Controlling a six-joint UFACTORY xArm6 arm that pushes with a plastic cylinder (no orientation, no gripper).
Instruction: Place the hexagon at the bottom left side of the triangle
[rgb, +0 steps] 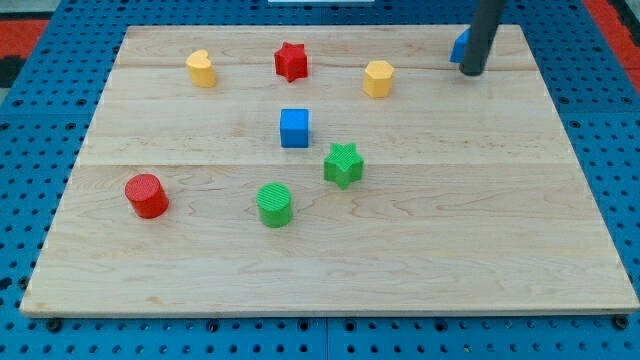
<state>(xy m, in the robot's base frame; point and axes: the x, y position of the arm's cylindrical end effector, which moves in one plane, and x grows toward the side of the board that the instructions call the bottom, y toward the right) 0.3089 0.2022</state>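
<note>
The yellow hexagon (378, 78) sits near the view's top, right of centre. A blue block (459, 45), mostly hidden behind my rod, lies at the view's top right; its shape cannot be made out fully. My tip (471, 72) rests on the board just below and right of that blue block, about a hand's width to the right of the yellow hexagon and apart from it.
A yellow heart-like block (201, 69) and a red star (291, 61) lie along the top. A blue cube (295, 128), green star (343, 164), green cylinder (274, 204) and red cylinder (147, 195) lie in the middle and left. The wooden board (500, 250) is surrounded by blue pegboard.
</note>
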